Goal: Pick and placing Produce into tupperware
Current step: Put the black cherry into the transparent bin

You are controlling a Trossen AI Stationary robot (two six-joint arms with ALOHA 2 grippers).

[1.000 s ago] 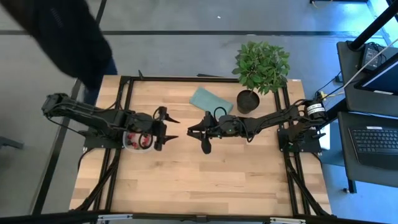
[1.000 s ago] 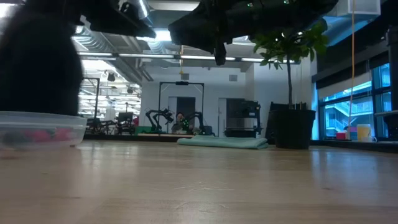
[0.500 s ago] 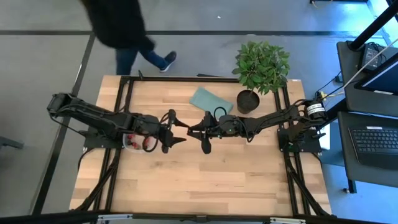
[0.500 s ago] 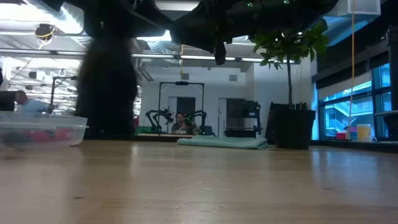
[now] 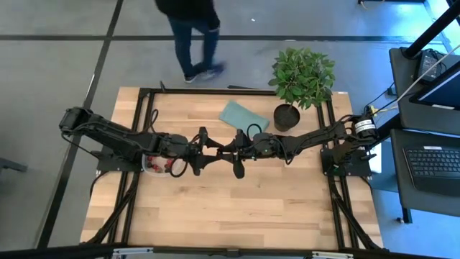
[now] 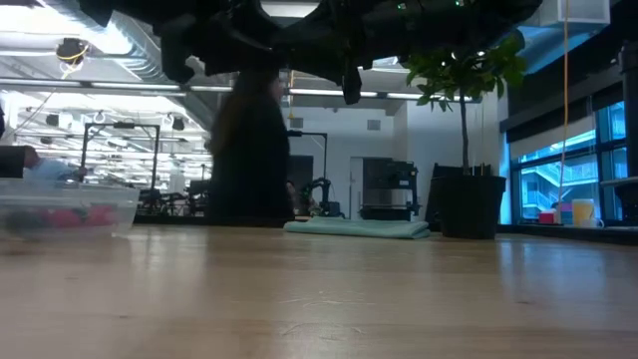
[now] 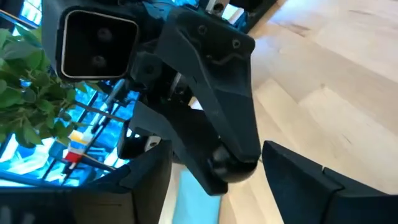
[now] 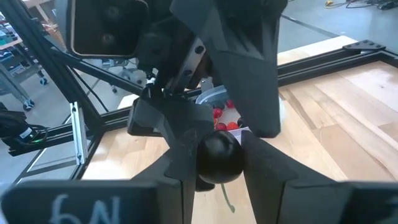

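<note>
My right gripper [image 5: 224, 151] hovers over the table's middle, shut on a dark purple-black berry [image 8: 217, 155] with a thin green stem [image 8: 227, 199]. My left gripper [image 5: 213, 150] faces it from the left, open, its fingers on either side of the right gripper's fingertips and the berry [image 7: 222, 163]. The clear tupperware [image 5: 159, 164] sits flat on the table under the left arm, with red berries [image 8: 227, 121] inside. It also shows in the low view as a shallow tub [image 6: 65, 209]. My right gripper pinches the dark berry's round body [image 8: 208, 163] between its two fingers [image 8: 177, 174], coming roughly level from the table's right. The berry is lifted clear of the table, its stem hanging below. My left gripper stands around the berry; whether its fingers touch it, I cannot tell.
A flat teal pad [image 5: 241, 117] lies toward the far edge, with a potted plant [image 5: 302, 75] in a black pot [image 5: 286, 115] to its right. A person [image 5: 194, 29] walks past beyond the far edge. Bare wood fills the near half of the table [image 5: 230, 208].
My left gripper has moved from just right of the tupperware toward the table's right, up to the right gripper, and stays open. The right arm has kept still. The person behind the table has walked from left toward the right.
</note>
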